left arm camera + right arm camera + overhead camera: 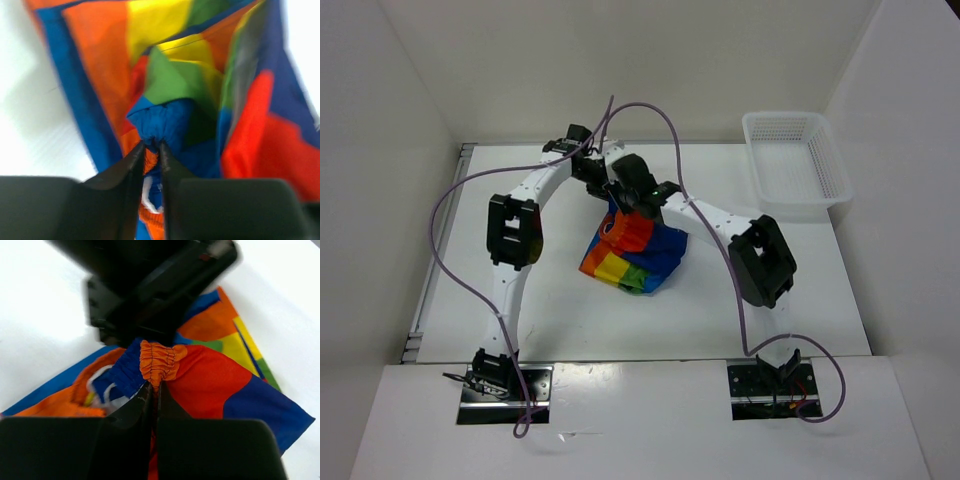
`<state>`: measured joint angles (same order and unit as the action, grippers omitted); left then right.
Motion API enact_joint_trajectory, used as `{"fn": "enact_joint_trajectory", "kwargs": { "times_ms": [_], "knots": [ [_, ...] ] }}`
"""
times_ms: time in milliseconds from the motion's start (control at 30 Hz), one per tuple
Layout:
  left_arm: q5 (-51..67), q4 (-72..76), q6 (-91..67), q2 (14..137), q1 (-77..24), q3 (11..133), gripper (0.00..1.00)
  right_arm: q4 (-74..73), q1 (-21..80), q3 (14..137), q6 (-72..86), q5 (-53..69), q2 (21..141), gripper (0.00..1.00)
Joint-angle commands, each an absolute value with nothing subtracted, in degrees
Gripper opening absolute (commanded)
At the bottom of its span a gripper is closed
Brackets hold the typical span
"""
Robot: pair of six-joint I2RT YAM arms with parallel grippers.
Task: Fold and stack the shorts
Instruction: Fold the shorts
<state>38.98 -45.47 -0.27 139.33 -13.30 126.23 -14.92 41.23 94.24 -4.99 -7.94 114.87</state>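
The soft rainbow-striped cloth shorts [638, 252] are found bunched near the middle of the white desk [520, 310], their far edge lifted where both tools meet, while the white mesh plastic basket [798, 205] is set well apart at the far right corner. The left tool [151, 144] is seen with its black fingers [125, 167] only narrowly parted, a gathered knot of blue fabric pinched at their tips – the shorts [170, 80] are thus grasped. The right tool [153, 385] is clenched on the orange elastic waistband of the shorts [210, 375], just beside the left tool's blurred black body [150, 290].
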Motion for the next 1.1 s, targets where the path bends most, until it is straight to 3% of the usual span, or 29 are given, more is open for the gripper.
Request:
{"fn": "enact_joint_trajectory", "kwargs": {
  "times_ms": [0,33,67,100,133,200,333,467,633,767,1000,1067],
  "knots": [
    [36.6,-43.4,0.0,139.7,-11.9,126.4,0.30,-9.7,41.2,97.6,-4.0,-18.9,118.0,0.00],
    [36.0,-43.4,0.0,139.7,-11.9,126.4,0.42,-9.7,41.2,98.9,-3.3,-20.5,119.0,0.02],
    [35.9,-43.4,0.0,139.7,-11.9,126.4,0.47,-9.1,41.2,99.5,-3.3,-22.2,119.9,0.07],
    [35.9,-43.4,0.0,139.0,-11.9,126.4,0.51,-9.1,41.2,100.0,-3.3,-24.5,121.2,0.14],
    [35.9,-43.4,0.0,138.4,-11.9,126.4,0.55,-9.1,41.2,100.5,-3.3,-25.3,121.2,0.29],
    [33.8,-42.9,0.0,136.5,-11.3,126.4,0.59,-8.5,41.2,101.3,-3.8,-26.1,121.7,0.32],
    [31.9,-42.4,0.0,132.7,-9.0,125.9,0.69,-7.4,40.7,104.3,-5.1,-27.3,119.7,0.52],
    [31.2,-42.4,0.0,125.9,-7.6,123.5,0.70,-8.1,40.7,105.6,-6.9,-24.3,116.1,0.69],
    [31.2,-41.7,0.0,115.4,-9.9,113.1,0.60,-9.3,39.9,101.4,-9.2,-23.6,110.2,0.70],
    [29.2,-42.2,0.0,114.2,-13.5,103.7,0.53,-12.3,36.8,93.4,-9.2,-20.0,104.3,0.66],
    [27.9,-41.6,0.0,116.4,-14.1,94.6,0.53,-15.8,31.6,75.3,-11.3,-12.5,98.1,0.65],
    [26.5,-40.3,0.0,116.4,-14.7,93.9,0.57,-14.8,29.5,74.3,-10.8,-12.5,98.1,0.65]
  ]
}}
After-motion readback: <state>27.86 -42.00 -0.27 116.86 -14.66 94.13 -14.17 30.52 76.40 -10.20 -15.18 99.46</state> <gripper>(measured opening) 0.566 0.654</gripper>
